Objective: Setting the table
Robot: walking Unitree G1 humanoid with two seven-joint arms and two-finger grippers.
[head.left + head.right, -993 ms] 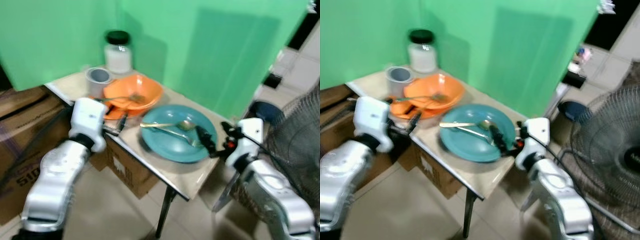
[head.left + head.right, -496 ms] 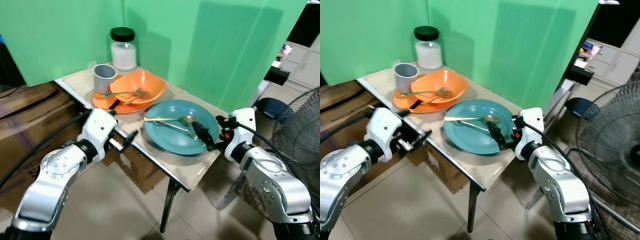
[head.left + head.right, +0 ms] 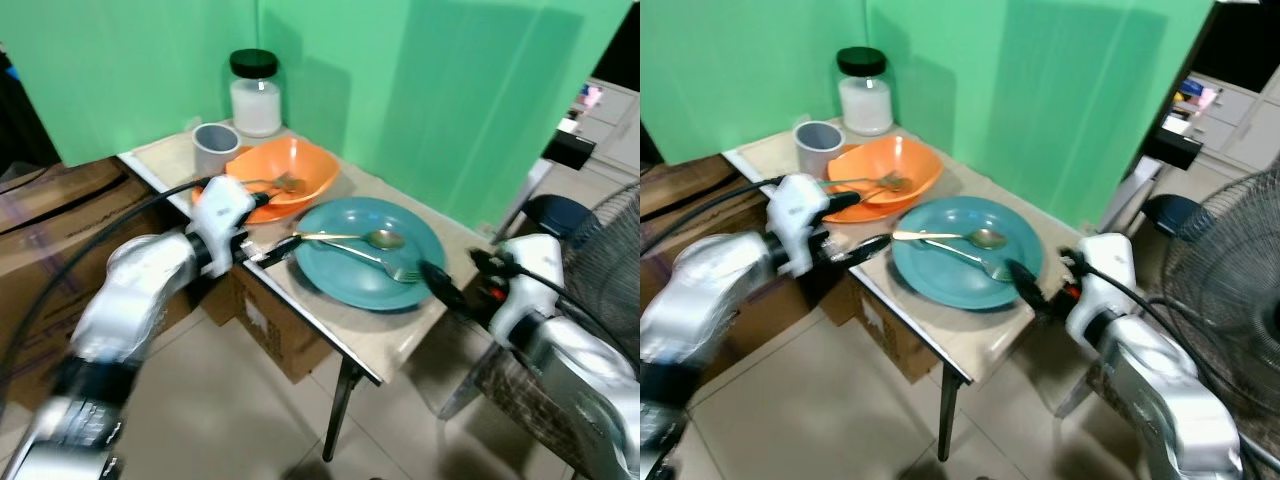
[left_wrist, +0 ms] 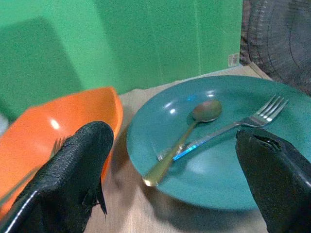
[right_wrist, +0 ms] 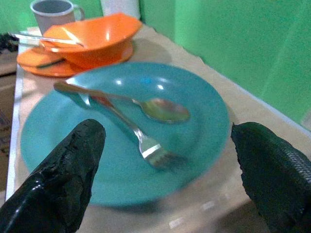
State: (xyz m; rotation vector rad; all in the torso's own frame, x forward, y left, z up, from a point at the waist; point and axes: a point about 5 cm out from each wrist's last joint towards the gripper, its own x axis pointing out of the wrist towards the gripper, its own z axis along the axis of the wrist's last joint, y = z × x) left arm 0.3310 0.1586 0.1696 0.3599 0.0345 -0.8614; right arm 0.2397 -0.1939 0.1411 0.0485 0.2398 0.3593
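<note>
Spoon (image 3: 352, 238) and fork (image 3: 378, 263) lie crossed on teal plate (image 3: 340, 275), handles toward left tool (image 3: 283, 247), judged nearer. Both it and right tool (image 3: 441, 285) are spread apart, empty.

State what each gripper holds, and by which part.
Nothing. The left gripper and right gripper are both open beside the teal plate.
</note>
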